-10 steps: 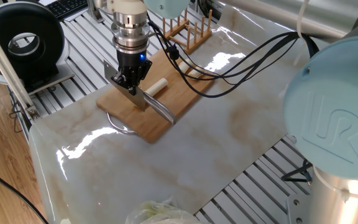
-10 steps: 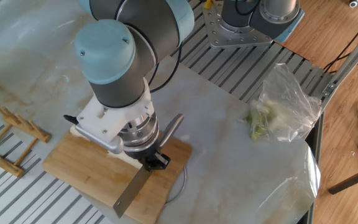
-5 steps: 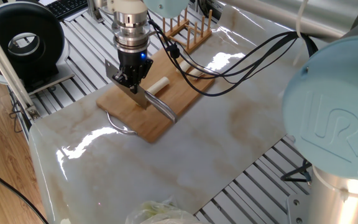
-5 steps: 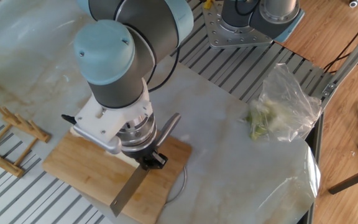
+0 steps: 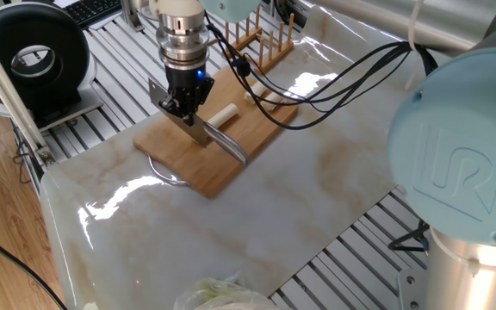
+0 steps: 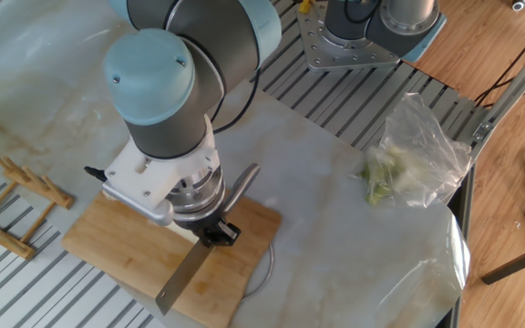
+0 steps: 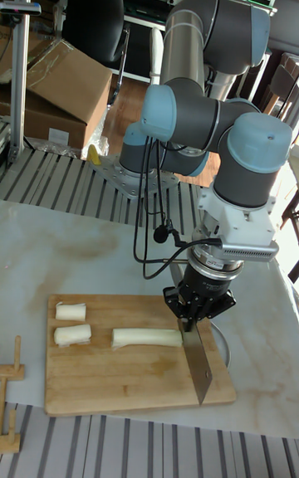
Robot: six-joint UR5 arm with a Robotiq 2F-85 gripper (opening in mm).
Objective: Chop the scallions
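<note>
Since the earlier frames we have carried the knife [image 5: 198, 132] a little way along the cutting board [image 5: 218, 168], toward the uncut stalk. In one fixed view the gripper [image 5: 184, 102] stands upright over the board with its fingers pinched on the knife's blade near the handle, the blade angled down beside the scallions [image 5: 223, 115], whose pale cream stalk lies across the board. In the other fixed view the arm hides the stalk; we see only the blade [image 6: 182, 276] slanting down toward the board's near edge and a bag of greens [image 6: 416, 155] well apart on the table [image 6: 326, 219]. In the tall fixed view the picture is clearest: one long whitish stalk [image 7: 147, 338] lies flat on the board, two short cut chunks [image 7: 71, 324] to its left, and the blade sits just at the stalk's right end. To do this cut well, we judge, we should set the blade square across the stalk, a chunk's length in from that end, and press straight down so the round stalk does not roll.
</note>
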